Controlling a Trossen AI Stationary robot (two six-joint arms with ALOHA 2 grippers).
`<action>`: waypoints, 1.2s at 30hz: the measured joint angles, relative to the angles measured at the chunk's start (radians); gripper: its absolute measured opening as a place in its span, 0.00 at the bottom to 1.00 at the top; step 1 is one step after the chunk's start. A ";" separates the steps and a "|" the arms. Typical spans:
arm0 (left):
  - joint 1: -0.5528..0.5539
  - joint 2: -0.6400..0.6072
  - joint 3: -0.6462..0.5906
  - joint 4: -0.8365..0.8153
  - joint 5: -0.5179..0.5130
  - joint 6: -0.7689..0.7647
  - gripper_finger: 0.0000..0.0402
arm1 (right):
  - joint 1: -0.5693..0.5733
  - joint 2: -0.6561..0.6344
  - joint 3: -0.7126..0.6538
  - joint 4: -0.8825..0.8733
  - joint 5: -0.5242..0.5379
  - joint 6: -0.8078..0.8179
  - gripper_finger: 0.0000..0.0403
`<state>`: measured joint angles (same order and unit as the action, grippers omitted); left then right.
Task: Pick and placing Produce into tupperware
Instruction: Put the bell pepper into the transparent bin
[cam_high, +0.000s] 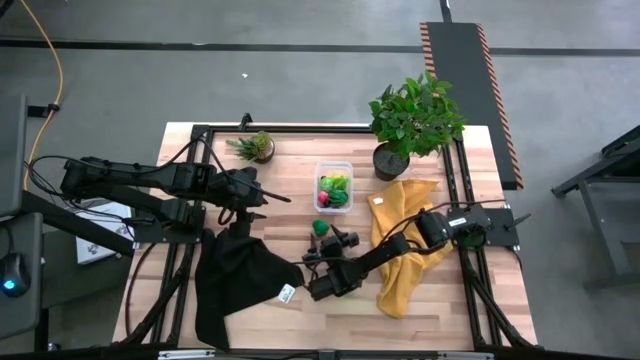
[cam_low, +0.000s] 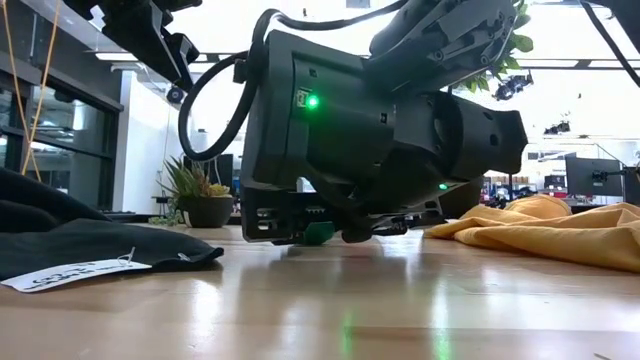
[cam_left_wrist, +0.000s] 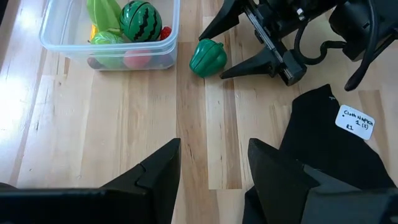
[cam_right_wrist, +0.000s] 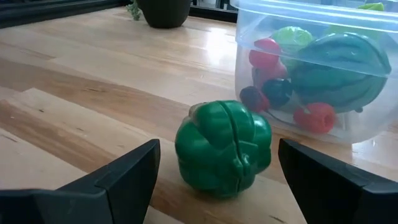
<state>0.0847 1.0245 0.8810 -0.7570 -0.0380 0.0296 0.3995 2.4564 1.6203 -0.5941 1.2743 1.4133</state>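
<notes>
We have our right gripper (cam_right_wrist: 214, 180) low over the pale wooden bench (cam_high: 290, 160), jaws spread wide with the small glossy green toy pepper (cam_right_wrist: 224, 148) sitting between the fingertips but not yet pinched. The pepper rests on the wood just beside the near wall of the small clear plastic rectangular tupperware (cam_right_wrist: 311, 81), apart from it by a narrow gap.

The main hazard, as we judge it, is the pepper's shape: it is rounded and lobed, with a smooth plastic skin, so jaws closing off-centre could squirt it forward against the tub or roll it sideways. A push forward could also shove the light tub along the bench. If we close too low, the fingertips may scrape the wood; too high and we would only catch the crown. On the lift, the tub's rim is close enough to clip.

The tub already holds a striped dark-green toy melon (cam_left_wrist: 140, 20), a leafy light-green piece (cam_left_wrist: 102, 12) and several small red and pink pieces (cam_right_wrist: 314, 116), so space for the pepper is tight and it may perch on top and tumble out.

Our left gripper (cam_left_wrist: 211, 168) waits above the bench further back, jaws partly parted and empty, next to the crumpled black cloth (cam_high: 235, 275) with its white label. The yellow cloth (cam_high: 405, 265) lies under the right arm.
</notes>
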 joint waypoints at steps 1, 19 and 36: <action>0.000 0.000 0.000 0.000 0.000 0.000 0.44 | -0.002 0.000 0.000 0.000 -0.001 0.000 0.79; 0.000 0.000 0.000 0.000 0.000 0.000 0.44 | -0.034 0.000 0.000 0.009 -0.037 0.002 0.79; 0.000 0.000 0.000 0.000 0.000 0.000 0.44 | -0.040 0.000 0.000 0.009 -0.060 0.000 0.67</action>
<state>0.0849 1.0245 0.8810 -0.7567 -0.0382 0.0295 0.3595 2.4565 1.6203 -0.5854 1.2140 1.4136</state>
